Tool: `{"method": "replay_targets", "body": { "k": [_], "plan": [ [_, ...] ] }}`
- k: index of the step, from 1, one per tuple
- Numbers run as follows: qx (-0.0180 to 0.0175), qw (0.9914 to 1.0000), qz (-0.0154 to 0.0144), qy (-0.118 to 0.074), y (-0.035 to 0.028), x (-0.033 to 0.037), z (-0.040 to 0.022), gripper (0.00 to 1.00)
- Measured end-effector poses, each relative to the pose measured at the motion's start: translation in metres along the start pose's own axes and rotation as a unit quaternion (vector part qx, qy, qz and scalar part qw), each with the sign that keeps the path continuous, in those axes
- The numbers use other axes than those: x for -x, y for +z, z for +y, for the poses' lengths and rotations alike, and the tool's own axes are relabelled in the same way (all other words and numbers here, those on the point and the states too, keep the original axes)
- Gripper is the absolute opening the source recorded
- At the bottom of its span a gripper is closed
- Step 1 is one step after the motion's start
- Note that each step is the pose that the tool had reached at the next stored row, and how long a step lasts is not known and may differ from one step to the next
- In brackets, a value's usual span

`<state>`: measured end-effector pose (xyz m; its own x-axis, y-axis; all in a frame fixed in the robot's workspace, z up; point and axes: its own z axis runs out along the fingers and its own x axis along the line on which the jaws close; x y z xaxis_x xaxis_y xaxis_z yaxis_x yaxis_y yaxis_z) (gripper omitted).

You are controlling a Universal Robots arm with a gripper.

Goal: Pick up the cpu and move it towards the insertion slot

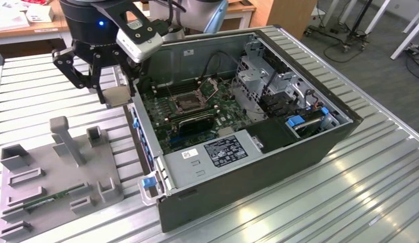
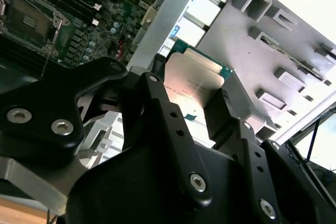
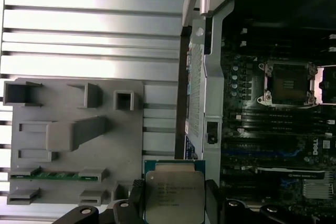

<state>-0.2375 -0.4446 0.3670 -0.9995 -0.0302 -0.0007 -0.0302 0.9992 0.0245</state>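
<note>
We see the gripper (image 1: 109, 93) at the upper left of the exterior view, its black fingers pinching the cpu (image 1: 118, 95) by two opposite edges, above the slatted metal table (image 1: 344, 202) just outside the open computer case (image 1: 263, 167). In the second wrist view the gripper (image 2: 191, 111) clamps the cpu (image 2: 191, 80) near frame centre, silvery lid facing the camera; in the first wrist view the gripper (image 3: 174, 198) holds the cpu (image 3: 174, 195) at the bottom centre. The chip looks near square, so we can name no long axis; its green border shows along the edge away from the fingers. Faint print lines cross its lid, too small for us to make out.

The insertion slot (image 1: 187, 103) sits open on the green motherboard (image 1: 216, 121) right of the gripper in the exterior view, well apart from the chip; we also see the slot at upper left (image 2: 26, 20) and at right (image 3: 287, 82) in the wrist views. The grey tray (image 1: 53, 197) lies at lower left, a green memory stick (image 1: 50, 198) resting in it. The labels on the power supply (image 1: 219, 152) are unreadable.
</note>
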Motion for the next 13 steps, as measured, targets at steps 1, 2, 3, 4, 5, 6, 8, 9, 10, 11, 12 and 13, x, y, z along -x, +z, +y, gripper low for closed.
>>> {"method": "replay_targets", "body": {
  "k": [1,2,3,4,5,6,8,9,10,11,12,13],
  "plan": [
    [0.0,1.0,0.0,0.0,0.0,0.0021,-0.0001,0.55],
    [0.0,1.0,0.0,0.0,0.0,0.0042,-0.0001,0.55],
    [0.0,1.0,0.0,0.0,0.0,0.0063,-0.0002,0.55],
    [0.0,1.0,0.0,0.0,0.0,0.0084,-0.0003,0.55],
    [0.0,1.0,0.0,0.0,0.0,0.0105,-0.0003,0.55],
    [0.0,1.0,0.0,0.0,0.0,0.0127,-0.0004,0.55],
    [0.0,1.0,0.0,0.0,0.0,0.0169,-0.0005,0.55],
    [-0.0001,1.0,0.0,0.0,0.0,0.0189,-0.0006,0.55],
    [0.0,1.0,0.0,0.0,0.0,0.021,-0.0007,0.55],
    [0.0,1.0,0.0,0.0,0.0,0.023,-0.0007,0.55],
    [0.0,1.0,0.0,0.0,0.0,0.0253,-0.0008,0.55],
    [0.0,1.0,0.0,0.0,0.0,0.0273,-0.0008,0.55]
  ]
}}
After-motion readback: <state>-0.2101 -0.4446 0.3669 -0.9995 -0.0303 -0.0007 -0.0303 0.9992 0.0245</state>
